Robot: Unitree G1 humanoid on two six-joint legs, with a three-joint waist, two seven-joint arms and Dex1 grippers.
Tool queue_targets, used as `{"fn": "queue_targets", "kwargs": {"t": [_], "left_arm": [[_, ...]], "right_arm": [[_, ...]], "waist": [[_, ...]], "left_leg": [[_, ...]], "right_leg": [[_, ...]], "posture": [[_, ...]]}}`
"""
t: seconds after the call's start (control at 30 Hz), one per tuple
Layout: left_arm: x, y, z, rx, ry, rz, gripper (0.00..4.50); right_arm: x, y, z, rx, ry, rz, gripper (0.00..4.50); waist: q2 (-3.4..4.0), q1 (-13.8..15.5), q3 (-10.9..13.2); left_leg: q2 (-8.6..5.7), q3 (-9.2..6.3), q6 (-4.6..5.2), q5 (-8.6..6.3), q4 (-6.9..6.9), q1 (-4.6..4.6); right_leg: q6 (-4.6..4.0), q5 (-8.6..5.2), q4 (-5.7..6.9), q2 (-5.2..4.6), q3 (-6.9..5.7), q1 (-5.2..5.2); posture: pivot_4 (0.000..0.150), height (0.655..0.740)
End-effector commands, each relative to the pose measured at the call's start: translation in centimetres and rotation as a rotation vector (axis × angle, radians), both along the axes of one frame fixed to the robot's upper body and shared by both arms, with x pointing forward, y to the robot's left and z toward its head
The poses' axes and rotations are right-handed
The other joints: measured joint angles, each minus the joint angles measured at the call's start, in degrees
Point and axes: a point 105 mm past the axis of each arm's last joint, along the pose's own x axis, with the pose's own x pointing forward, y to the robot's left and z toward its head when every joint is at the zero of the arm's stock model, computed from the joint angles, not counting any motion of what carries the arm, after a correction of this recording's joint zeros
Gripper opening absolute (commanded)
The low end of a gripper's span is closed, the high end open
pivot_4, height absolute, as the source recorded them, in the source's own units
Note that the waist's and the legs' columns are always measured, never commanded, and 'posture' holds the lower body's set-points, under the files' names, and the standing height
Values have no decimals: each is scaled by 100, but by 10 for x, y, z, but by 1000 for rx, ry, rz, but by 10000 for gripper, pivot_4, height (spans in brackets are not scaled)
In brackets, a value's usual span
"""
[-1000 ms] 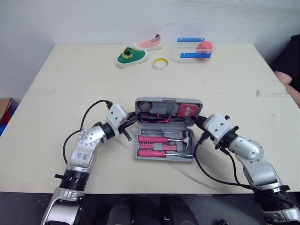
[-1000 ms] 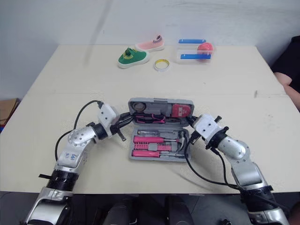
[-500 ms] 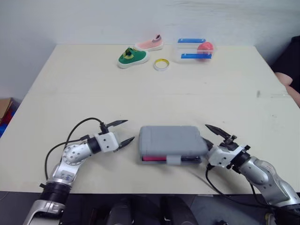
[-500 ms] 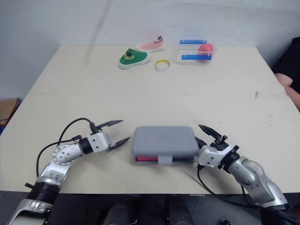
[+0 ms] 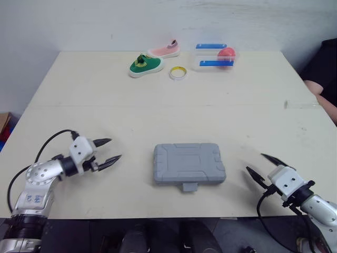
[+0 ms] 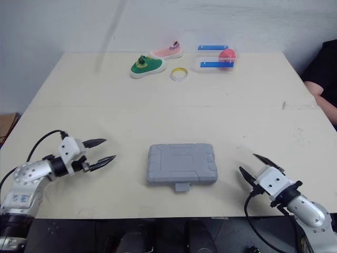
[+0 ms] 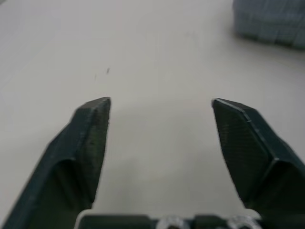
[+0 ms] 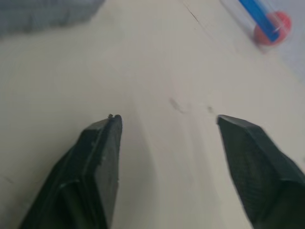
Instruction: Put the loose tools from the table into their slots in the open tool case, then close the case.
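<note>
- Left pincer [image 5: 113,148], lower left: black, tapered, spread wide, empty.
- Right pincer [image 5: 254,162], lower right: likewise spread, empty.
- Tool case [image 5: 189,163], lower centre between them: grey ribbed plastic rectangle, shut, flat on smooth beige surface [image 5: 174,110].

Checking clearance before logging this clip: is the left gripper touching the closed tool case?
Apart. The left eye view shows bare table between the left gripper, jaws open, and the tool case.

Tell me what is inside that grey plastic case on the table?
The grey plastic tool case lies closed, so its contents are covered. Only its ribbed lid and front latch tab show.
</note>
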Motion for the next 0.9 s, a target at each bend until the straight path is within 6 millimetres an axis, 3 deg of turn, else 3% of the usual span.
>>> {"fn": "queue_targets", "kwargs": {"t": [0.03,0.1,0.13,0.17,0.27,0.37,0.47,0.63,0.77,0.9], "left_arm": [[3,-19,10,-29,17,-63,15494],[17,-40,13,-3,34,-108,7240],[23,-47,15,20,34,-135,2446],[30,-54,18,33,21,-144,554],[49,-69,19,41,53,-181,554],[58,-86,8,112,116,-226,554],[73,-110,-1,147,153,-241,554],[73,-132,-6,125,186,-313,554],[68,-131,-18,176,188,-354,554],[61,-121,-20,167,203,-369,554]], "right_arm": [[-15,12,-6,138,267,57,10272],[-31,41,-7,195,376,202,602],[-37,51,-5,194,392,263,0],[-43,59,-6,185,423,303,0],[-54,69,-16,138,499,372,0],[-53,76,-26,92,506,387,0],[-44,85,-31,98,484,393,0],[-31,90,-36,85,475,383,0],[-4,78,-47,-81,385,319,0],[39,72,-33,-94,277,253,0]], "waist": [[5,7,2],[3,63,2],[0,87,2],[0,112,2],[-3,124,0],[-7,102,-2],[-8,95,-2],[-14,89,2],[-23,66,-3],[-43,14,-14]], "left_leg": [[2,1,-2,-1,0,0],[1,-4,1,-2,0,0],[2,-12,1,-3,4,-1],[2,-20,3,-2,9,-6],[-2,-36,8,1,16,-11],[-1,-36,6,-4,17,-11],[2,-30,-14,6,30,-18],[6,-30,-18,5,40,-19],[12,-28,-36,5,44,-15],[16,-18,-38,7,49,1]], "right_leg": [[0,0,0,2,1,0],[-1,-1,0,2,0,0],[-1,-1,0,7,-5,1],[-1,0,0,15,-6,1],[4,4,-3,26,-6,12],[5,3,-16,36,-10,19],[5,3,-19,68,-3,15],[6,3,-10,71,0,12],[2,1,-5,67,4,11],[-13,11,1,72,7,19]], "posture": [[1500,7400],[1500,7400],[1500,7400],[1500,7400],[1500,7400],[1500,7400],[1500,7400],[1500,7400],[1500,7400],[1500,7400]]}}
